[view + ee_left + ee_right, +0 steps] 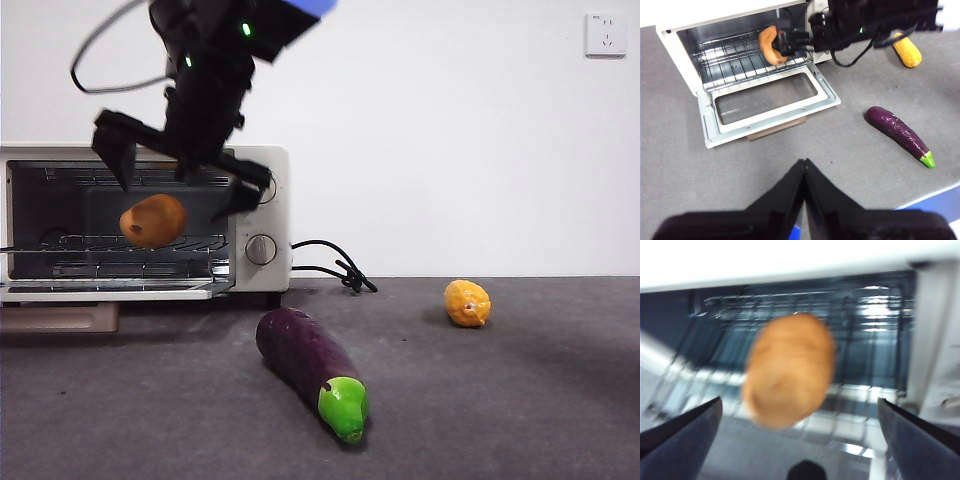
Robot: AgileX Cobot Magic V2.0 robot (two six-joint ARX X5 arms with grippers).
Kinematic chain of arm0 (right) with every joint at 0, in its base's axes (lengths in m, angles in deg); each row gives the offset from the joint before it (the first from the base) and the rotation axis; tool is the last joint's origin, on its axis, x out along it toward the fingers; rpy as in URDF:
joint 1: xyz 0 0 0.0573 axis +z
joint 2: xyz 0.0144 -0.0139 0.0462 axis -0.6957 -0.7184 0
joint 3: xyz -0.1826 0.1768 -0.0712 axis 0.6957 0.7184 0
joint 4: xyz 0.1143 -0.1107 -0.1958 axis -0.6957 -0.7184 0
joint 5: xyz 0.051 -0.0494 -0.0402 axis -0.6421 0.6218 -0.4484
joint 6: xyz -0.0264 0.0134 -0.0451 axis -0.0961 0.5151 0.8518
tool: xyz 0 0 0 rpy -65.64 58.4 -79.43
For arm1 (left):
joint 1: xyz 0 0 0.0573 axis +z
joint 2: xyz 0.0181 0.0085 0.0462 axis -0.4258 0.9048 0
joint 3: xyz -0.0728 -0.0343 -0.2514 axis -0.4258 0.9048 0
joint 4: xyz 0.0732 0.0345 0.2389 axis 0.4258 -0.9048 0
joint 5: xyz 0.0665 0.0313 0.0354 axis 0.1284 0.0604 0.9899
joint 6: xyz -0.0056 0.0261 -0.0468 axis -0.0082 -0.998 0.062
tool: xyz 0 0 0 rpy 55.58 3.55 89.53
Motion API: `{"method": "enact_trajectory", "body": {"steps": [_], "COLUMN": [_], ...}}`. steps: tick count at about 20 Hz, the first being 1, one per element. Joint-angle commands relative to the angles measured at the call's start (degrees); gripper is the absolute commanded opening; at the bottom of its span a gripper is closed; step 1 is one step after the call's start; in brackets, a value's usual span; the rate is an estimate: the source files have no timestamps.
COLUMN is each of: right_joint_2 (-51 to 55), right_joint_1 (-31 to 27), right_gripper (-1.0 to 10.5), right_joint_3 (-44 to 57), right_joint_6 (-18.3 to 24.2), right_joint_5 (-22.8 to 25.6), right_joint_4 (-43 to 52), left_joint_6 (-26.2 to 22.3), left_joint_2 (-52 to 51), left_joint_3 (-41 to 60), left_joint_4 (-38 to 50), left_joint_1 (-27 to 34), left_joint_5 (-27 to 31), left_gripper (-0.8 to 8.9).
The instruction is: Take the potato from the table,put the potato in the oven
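Observation:
The brown potato (pixel 153 220) is in the mouth of the cream-white oven (pixel 268 165), just over the wire rack. My right gripper (pixel 180 172) hangs right above it, open, with its jaws spread wide. In the right wrist view the potato (pixel 789 367) is blurred and sits between the jaws of that gripper (pixel 800 437), touching neither. The left wrist view shows the potato (pixel 771 44) at the rack's edge beside the right arm (pixel 865 20). My left gripper (pixel 804 167) is shut and holds nothing, back over the table (pixel 685 170).
The oven door (pixel 765 97) lies folded down flat in front of the oven. A purple eggplant (pixel 305 362) with a green tip lies mid-table. A small yellow-orange fruit (pixel 467 302) sits to the right. The black cord (pixel 335 265) trails beside the oven.

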State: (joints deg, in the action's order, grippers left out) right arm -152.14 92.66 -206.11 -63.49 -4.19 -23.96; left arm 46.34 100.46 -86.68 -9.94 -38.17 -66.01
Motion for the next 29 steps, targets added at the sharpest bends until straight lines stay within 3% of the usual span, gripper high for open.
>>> {"method": "enact_trajectory", "body": {"steps": [1, 5, 7, 11, 16, 24, 29], "right_joint_2": [-0.6, -0.6, -0.6, -0.6, -0.6, 7.9, 21.7], "right_joint_1": [1.7, 5.0, 6.6, 9.2, 10.0, 13.4, 14.1], "right_gripper": [5.7, 5.6, 4.6, 1.2, 0.9, 0.9, 0.9], "right_joint_3": [-5.4, -15.2, -19.7, -27.3, -34.4, -31.6, -11.8], "right_joint_6": [3.0, 12.3, 15.7, 18.3, 21.9, 26.4, 27.3], "right_joint_5": [-0.3, 0.1, 0.8, 2.0, 2.2, 2.1, 4.2], "right_joint_4": [-8.4, -24.0, -31.1, -44.5, -56.2, -56.6, -56.5], "left_joint_6": [0.3, 0.3, 0.3, 0.2, 0.4, 0.5, 0.4], "left_joint_2": [-0.3, -0.3, -0.3, 0.0, 0.1, 0.3, 0.7], "left_joint_3": [0.3, 0.3, 0.3, 0.3, 0.3, 0.3, 0.3], "left_joint_4": [0.1, 0.1, 0.1, 0.1, 0.2, 0.1, 0.2], "left_joint_1": [-0.2, -0.2, -0.2, -0.2, -0.2, -0.2, -0.2], "left_joint_5": [0.2, 0.2, 0.3, 1.0, 2.6, 4.7, 15.7], "left_gripper": [-0.05, -0.05, -0.05, -0.05, -0.05, -0.05, -0.07]}}
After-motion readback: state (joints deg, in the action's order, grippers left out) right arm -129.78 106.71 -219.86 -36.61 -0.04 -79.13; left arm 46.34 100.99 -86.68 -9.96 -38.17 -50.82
